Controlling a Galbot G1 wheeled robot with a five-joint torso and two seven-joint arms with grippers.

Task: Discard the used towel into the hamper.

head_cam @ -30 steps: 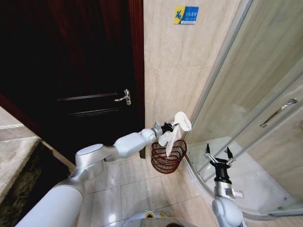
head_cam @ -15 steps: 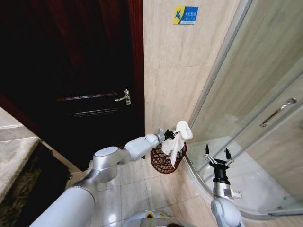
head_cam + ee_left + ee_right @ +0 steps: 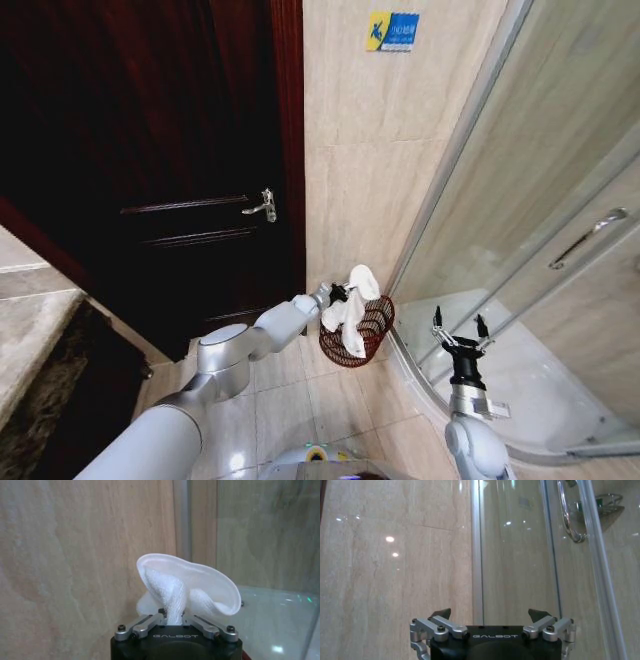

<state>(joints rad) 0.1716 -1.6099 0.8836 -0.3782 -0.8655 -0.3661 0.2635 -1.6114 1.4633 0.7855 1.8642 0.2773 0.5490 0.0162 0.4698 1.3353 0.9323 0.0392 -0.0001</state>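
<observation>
The left gripper (image 3: 338, 294) pinches the white towel (image 3: 350, 308) at the hamper (image 3: 372, 330) rim; the cloth drapes straight below it into the basket (long axis vertical). The right gripper (image 3: 458, 328), spread wide, idles farther off.

Even, bright illumination on pale tile wall (image 3: 370, 150); dark door (image 3: 150, 150) underexposed; point glare on shower glass (image 3: 520, 555); wide-angle bowing at head-view edges; left wrist background soft.
</observation>
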